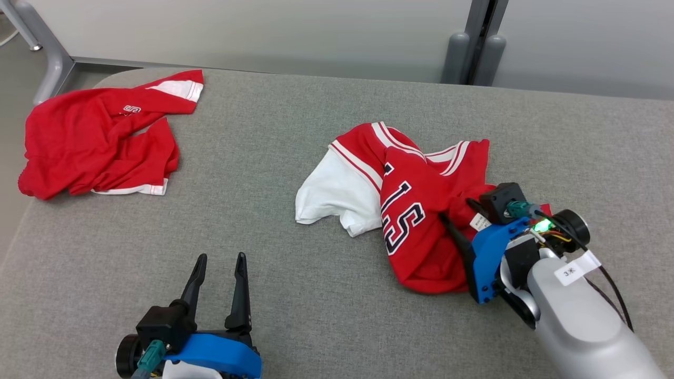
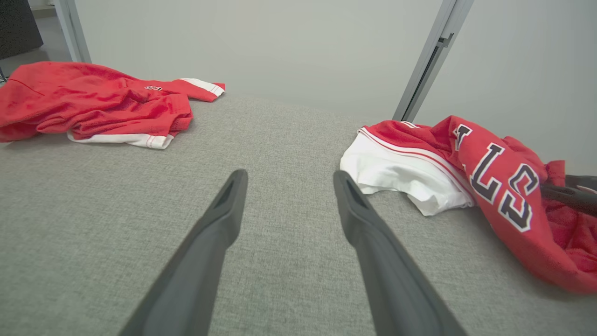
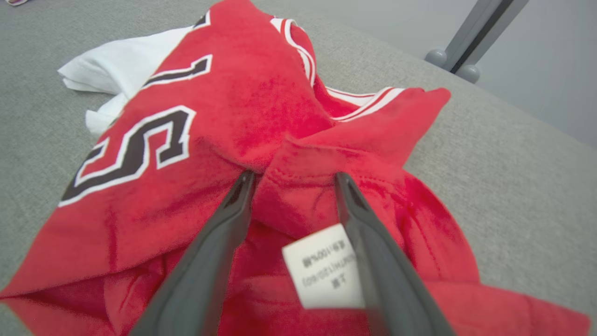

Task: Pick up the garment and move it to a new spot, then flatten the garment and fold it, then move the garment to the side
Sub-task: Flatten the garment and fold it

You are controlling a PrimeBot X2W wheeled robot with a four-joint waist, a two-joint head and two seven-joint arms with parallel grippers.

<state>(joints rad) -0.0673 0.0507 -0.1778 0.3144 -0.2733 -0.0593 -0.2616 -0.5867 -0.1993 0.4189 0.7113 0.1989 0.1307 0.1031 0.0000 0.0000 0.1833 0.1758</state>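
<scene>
A crumpled red jersey [image 1: 421,226] with dark, white-edged lettering and a white sleeve [image 1: 331,195] lies in a heap on the grey cloth-covered table [image 1: 316,316], right of centre, as the robot's right gripper [image 3: 294,179] rests on its near right edge. The gripper's two dark fingers stand spread apart, unclenched, with a raised fold of red cloth and a white care label [image 3: 324,266] lying between them. The left gripper [image 1: 221,258] sits at the near left over bare table, fingers released and wide, holding nothing, well apart from the jersey. A second red garment [image 1: 95,142] with white trim lies bunched at the far left corner of the table.
</scene>
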